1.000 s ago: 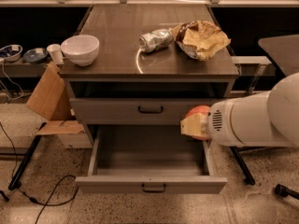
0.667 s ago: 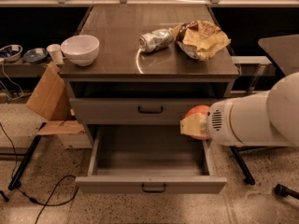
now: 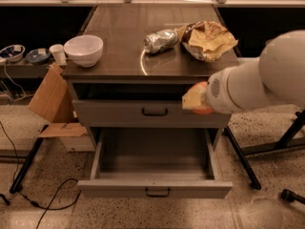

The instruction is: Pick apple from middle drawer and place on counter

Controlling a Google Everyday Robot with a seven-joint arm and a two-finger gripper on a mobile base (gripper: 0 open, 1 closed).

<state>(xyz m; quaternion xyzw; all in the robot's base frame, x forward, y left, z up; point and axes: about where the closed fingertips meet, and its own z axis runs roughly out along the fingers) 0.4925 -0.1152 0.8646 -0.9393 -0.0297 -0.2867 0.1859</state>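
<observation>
The tan gripper [image 3: 193, 99], above the right side of the grey middle drawer [image 3: 152, 154], clasps the orange-red apple [image 3: 204, 111]. The counter [image 3: 124, 37] is glossy brown-grey, the bowl [image 3: 83, 50] white, the can silver.

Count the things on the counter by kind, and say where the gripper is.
Bowls: 1, the white bowl
Cans: 1, the silver can
Bags: 1, the tan crumpled bag
Total on the counter: 3
The gripper holds the apple in front of the closed drawer's right end.
</observation>
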